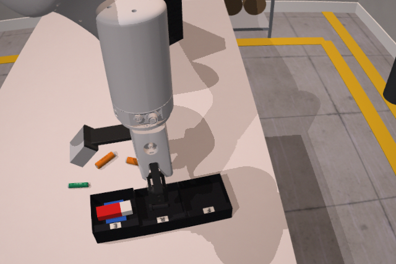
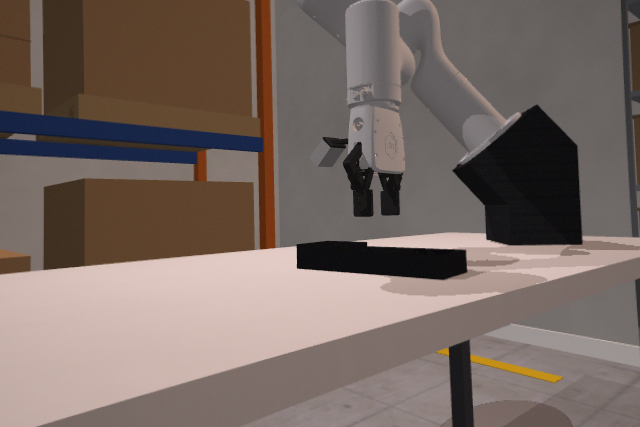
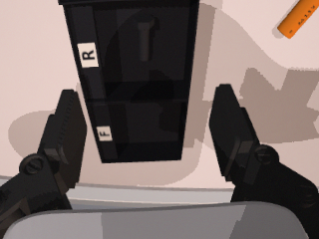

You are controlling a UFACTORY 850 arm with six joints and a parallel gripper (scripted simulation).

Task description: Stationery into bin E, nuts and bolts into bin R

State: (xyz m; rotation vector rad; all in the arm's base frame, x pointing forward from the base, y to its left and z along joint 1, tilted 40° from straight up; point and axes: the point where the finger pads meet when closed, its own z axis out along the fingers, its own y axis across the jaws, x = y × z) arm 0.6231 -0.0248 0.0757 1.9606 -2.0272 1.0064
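Observation:
My gripper (image 1: 158, 198) (image 2: 376, 214) (image 3: 147, 106) is open and empty, fingers wide apart, above the row of black bins. A dark bolt (image 1: 158, 206) (image 3: 146, 42) lies in bin R (image 1: 172, 222) (image 3: 171, 60), below the fingers. Bin E (image 1: 105, 234), at the left end of the row in the top view, holds a red and white eraser (image 1: 108, 211) lying across a blue thing (image 1: 116, 219), which it partly covers. The bins stand on the table. Their insides are hidden in the exterior view.
Bin F (image 1: 208, 217) (image 3: 150, 124) looks empty. Behind the bins lie two orange batteries, one whole (image 1: 105, 160) and one partly hidden by the gripper (image 1: 131, 161), and a green battery (image 1: 78, 185). The grey wrist camera (image 1: 82, 152) (image 2: 327, 153) juts out beside the gripper.

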